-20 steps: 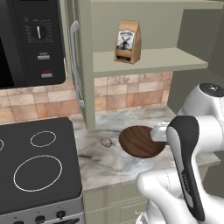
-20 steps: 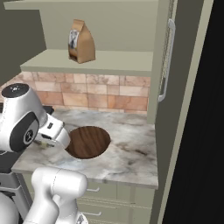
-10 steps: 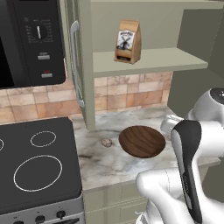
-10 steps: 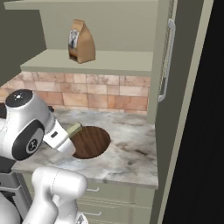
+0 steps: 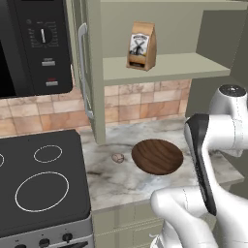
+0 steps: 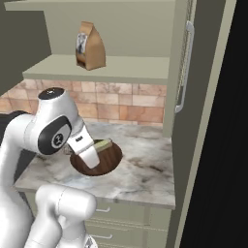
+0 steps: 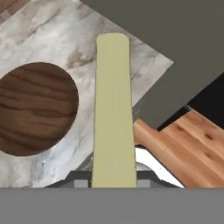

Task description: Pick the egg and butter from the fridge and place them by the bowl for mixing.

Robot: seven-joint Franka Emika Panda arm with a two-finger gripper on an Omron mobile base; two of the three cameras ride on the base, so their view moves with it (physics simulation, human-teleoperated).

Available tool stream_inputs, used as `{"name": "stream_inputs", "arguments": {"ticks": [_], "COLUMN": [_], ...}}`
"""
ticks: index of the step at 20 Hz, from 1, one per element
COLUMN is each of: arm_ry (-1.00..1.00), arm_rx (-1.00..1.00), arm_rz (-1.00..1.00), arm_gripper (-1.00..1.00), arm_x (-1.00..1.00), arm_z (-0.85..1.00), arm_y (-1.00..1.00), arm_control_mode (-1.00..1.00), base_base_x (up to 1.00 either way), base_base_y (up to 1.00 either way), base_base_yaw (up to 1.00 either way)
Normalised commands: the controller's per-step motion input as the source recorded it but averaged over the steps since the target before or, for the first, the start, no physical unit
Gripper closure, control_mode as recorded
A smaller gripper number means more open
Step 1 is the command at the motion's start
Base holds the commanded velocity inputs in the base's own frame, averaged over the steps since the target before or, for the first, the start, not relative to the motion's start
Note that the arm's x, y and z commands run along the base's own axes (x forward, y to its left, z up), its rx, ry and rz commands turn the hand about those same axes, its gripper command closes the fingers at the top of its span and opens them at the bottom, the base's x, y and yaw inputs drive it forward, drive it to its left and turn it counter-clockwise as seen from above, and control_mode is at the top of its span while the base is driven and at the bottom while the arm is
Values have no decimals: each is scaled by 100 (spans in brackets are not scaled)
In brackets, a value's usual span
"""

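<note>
Pale yellow butter [image 7: 113, 109] sits clamped in the closed gripper [image 7: 113, 183] above the marble tabletop [image 5: 116, 181] beside the wooden bowl [image 5: 157, 156], while the egg [image 5: 117, 157] already lies just left of it, leaving only the butter's set-down.

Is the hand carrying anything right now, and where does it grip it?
Yes, the hand holds the butter by one end; the stick juts out ahead.

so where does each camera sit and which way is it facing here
Left base view: behind the arm's left, looking down at the bowl, egg and stove; arm at lower right.
Right base view: behind its right, same bowl; arm at lower left.
Hand view: on the hand, looking along the butter onto the counter.
All share the bowl.
</note>
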Motion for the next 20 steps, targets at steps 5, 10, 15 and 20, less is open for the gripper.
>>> {"name": "stream_inputs", "arguments": {"ticks": [5, 10, 15, 20], "arm_ry": [17, 18, 11, 12], "arm_rx": [0, 0, 2, 12], "arm_rz": [0, 1, 6, 8], "arm_gripper": [100, 100, 100, 100], "arm_x": [45, 49, 47, 36], "arm_z": [-29, -40, -44, -27], "arm_y": [-52, -35, -12, -34], "arm_control_mode": [-100, -100, -100, -100], "base_base_x": [0, 0, 0, 0], "base_base_y": [0, 0, 0, 0], "base_base_yaw": [0, 0, 0, 0]}}
